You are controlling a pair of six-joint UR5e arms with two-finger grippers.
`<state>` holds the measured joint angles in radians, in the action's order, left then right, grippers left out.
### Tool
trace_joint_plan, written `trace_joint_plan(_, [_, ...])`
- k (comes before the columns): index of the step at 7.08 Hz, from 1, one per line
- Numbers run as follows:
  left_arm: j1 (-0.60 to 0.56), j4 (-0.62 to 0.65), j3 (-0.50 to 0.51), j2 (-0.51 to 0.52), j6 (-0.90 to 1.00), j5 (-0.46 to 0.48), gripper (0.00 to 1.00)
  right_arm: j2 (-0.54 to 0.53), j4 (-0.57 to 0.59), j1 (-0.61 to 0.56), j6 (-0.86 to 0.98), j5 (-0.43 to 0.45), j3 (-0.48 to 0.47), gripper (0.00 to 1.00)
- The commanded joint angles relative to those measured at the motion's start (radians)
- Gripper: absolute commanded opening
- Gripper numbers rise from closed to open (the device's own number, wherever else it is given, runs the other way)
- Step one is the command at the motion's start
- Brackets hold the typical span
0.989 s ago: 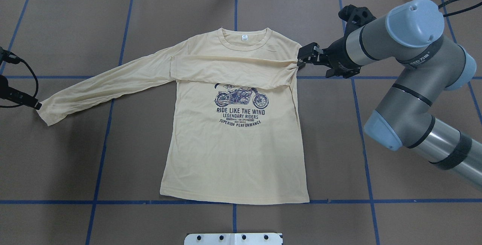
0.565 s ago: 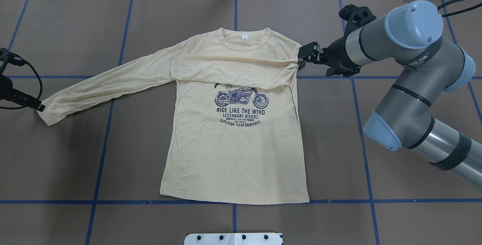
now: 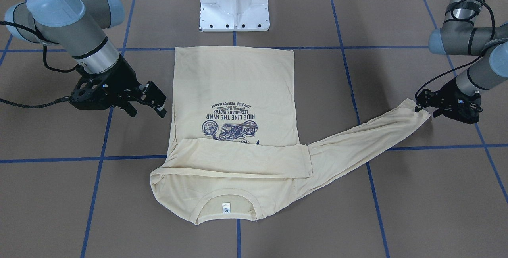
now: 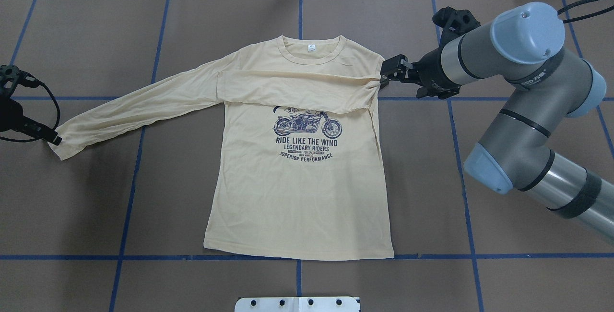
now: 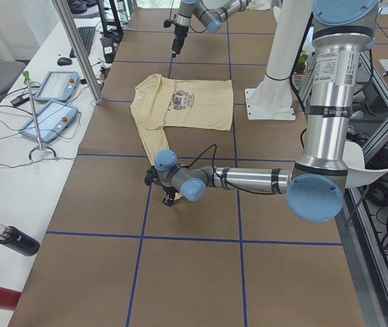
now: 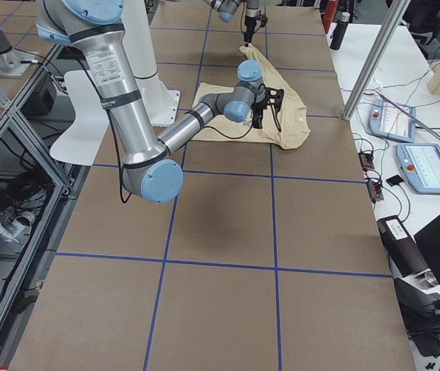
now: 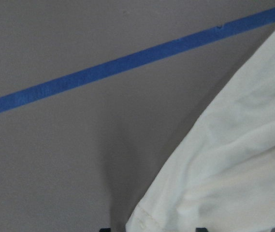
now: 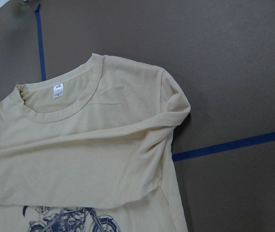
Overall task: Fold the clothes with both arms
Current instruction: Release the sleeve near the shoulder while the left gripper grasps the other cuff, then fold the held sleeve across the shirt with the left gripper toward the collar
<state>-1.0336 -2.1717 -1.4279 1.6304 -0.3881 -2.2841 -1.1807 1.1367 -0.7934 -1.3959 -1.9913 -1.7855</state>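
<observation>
On the brown table point(image 4: 86, 206): shirt point(image 4: 297, 197) spread flat, print side up, hem toward the robot's white base point(image 3: 235, 2), collar on the far side with the neck tag point(image 4: 312, 47) showing.
Print point(image 4: 307, 134): navy motorcycle and lettering mid-chest, its top edge tucked under the folded sleeve.
Right sleeve point(image 4: 292, 89): already laid across the chest, a flat band just below the collar.
Left sleeve point(image 4: 139, 108): stretched out long toward the robot's left, slanting over a blue tape line point(image 4: 129, 197), cuff at the very end.
Left gripper point(image 3: 418, 103): right down at that cuff, folks. The wrist view catches two dark tips point(image 7: 201, 229) at its bottom edge, parted, with the cuff hem point(image 7: 176, 212) lying between them and no squeeze on the cloth that I can see.
Right gripper point(image 4: 383, 76): just beside the shirt's shoulder fold, at the garment's edge, fingers spread and nothing in them. Its wrist camera looks down on the shoulder and collar.
Right arm point(image 4: 518, 62): big grey elbow reaching in high over the table.
</observation>
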Motion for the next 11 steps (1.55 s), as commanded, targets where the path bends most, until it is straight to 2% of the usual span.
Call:
trace_joint_plan(1, [0.001,0.001,0.006,0.005,0.002,0.0,0.33,0.0,0.0,0.0,0.0,0.0,0.0,0.98])
trace_joint_plan(2, [0.001,0.001,0.006,0.005,0.003,0.0,0.0,0.0,0.0,0.0,0.0,0.0,0.0,0.98])
trace_joint_plan(3, [0.0,0.001,0.003,0.012,0.006,-0.002,0.0,0.0,0.0,0.0,0.0,0.0,0.0,0.98])
trace_joint_plan(4, [-0.002,0.003,-0.02,0.013,0.006,-0.055,0.0,0.0,0.0,0.002,0.0,0.002,0.0,0.98])
trace_joint_plan(5, [-0.011,0.015,-0.108,0.002,-0.015,-0.13,0.0,-0.002,0.0,0.003,0.0,0.003,0.001,0.98])
trace_joint_plan(7, [-0.01,0.16,-0.312,0.029,-0.206,-0.12,0.0,-0.034,-0.002,0.0,0.009,-0.001,-0.006,0.98])
trace_joint_plan(8, [-0.003,0.173,-0.366,0.081,-0.388,-0.097,0.0,-0.077,-0.003,-0.006,0.082,-0.007,-0.021,0.98])
trace_joint_plan(9, [0.063,0.182,-0.355,0.206,-0.62,-0.097,0.0,-0.13,-0.005,-0.023,0.154,-0.009,-0.035,0.98])
trace_joint_plan(10, [0.181,0.181,-0.321,0.332,-0.861,-0.092,0.0,-0.189,-0.006,-0.038,0.214,-0.006,-0.035,0.98])
trace_joint_plan(11, [0.2,0.181,-0.249,0.462,-0.985,-0.094,0.0,-0.25,-0.021,-0.074,0.32,-0.009,-0.032,0.99])
